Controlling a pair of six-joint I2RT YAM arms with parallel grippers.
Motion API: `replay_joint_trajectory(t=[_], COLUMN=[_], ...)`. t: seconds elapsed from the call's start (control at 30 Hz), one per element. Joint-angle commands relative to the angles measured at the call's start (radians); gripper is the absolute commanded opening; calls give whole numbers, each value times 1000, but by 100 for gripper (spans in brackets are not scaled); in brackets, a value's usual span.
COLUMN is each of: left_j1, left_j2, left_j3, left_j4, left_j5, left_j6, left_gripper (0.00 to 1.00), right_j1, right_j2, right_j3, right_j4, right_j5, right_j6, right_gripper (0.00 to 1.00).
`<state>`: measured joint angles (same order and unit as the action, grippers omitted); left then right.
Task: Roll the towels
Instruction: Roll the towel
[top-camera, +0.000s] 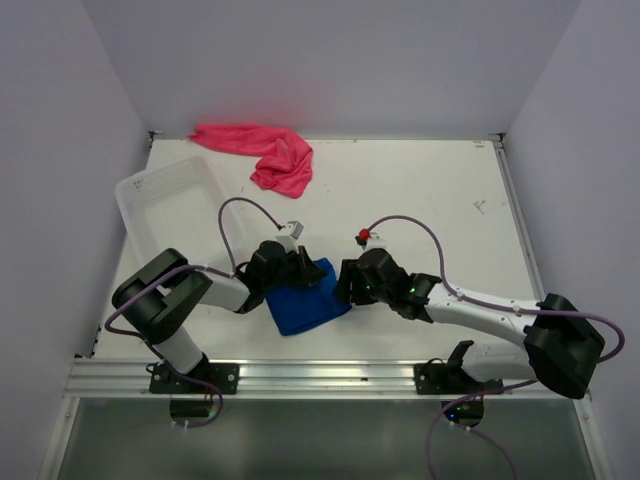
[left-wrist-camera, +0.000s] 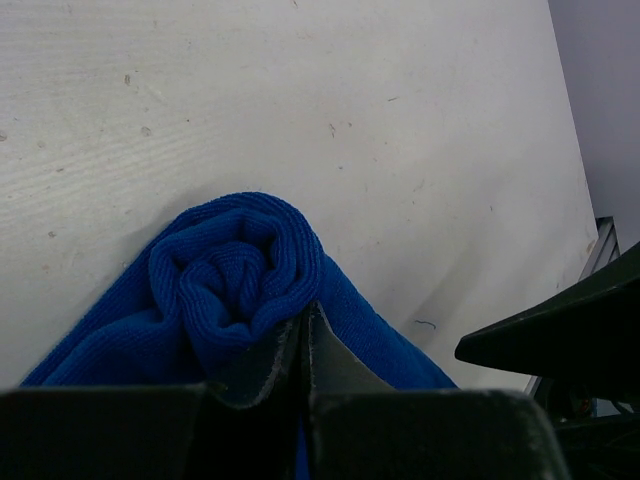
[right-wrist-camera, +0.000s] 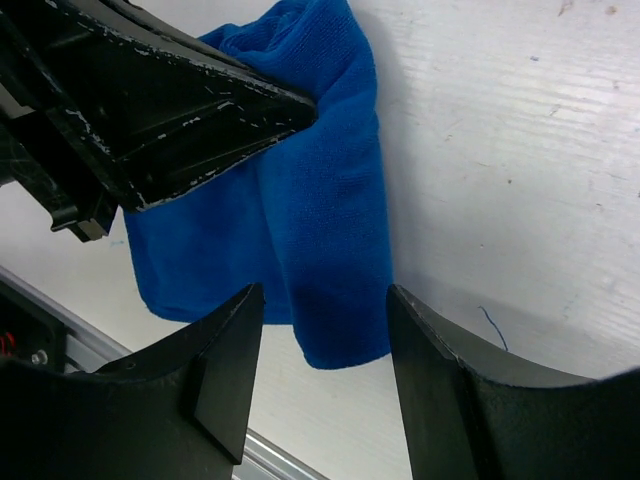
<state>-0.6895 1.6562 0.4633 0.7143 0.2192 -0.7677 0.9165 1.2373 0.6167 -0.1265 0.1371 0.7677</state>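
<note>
Left gripper (left-wrist-camera: 303, 330) pinching blue towel (left-wrist-camera: 235, 280) roll | right gripper (right-wrist-camera: 325, 295) spread over its edge

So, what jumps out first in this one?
The blue towel, partly rolled, front and centre, with the left fingers shut on its coiled end and the right fingers open over its loose part. The pink towel lies crumpled at the back, near the white basket.

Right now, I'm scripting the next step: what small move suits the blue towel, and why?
Probably roll the coil further: the left gripper is shut on the coiled end of the blue towel, flat cloth lies unrolled beyond, and the right gripper is open astride it.
</note>
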Motion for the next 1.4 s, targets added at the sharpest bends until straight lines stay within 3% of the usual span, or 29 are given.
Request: replay_joint_trajectory(t=[0.0, 0.37, 0.53, 0.67, 0.7, 0.93, 1.03, 1.37], left_j1=[-5, -7, -7, -7, -5, -4, -2, 44], left_j2=[27, 20, 20, 30, 31, 37, 33, 31], left_j3=[-66, -64, -58, -45, -37, 61, 112, 190], left_j4=[-202, -202, -210, -214, -214, -266, -302, -398], left_j5=[-30, -24, -30, -29, -29, -32, -49, -98], left_j6=[30, 28, 21, 11, 7, 4, 18, 67], left_gripper=[4, 4, 5, 4, 4, 6, 6, 6], right_j1=[-21, -30, -30, -30, -30, -28, -27, -28], right_j2=[30, 136, 142, 131, 128, 73, 51, -15], right_j3=[-31, -80, -116, -149, -153, -132, -121, -146], right_j4=[113, 191, 229, 254, 254, 160, 104, 53], right_j5=[-96, -109, -133, -133, -133, -85, -65, 16], right_j6=[28, 7, 39, 50, 47, -27, -47, -56], right_gripper=[56, 56, 52, 35, 27, 4, 0, 0])
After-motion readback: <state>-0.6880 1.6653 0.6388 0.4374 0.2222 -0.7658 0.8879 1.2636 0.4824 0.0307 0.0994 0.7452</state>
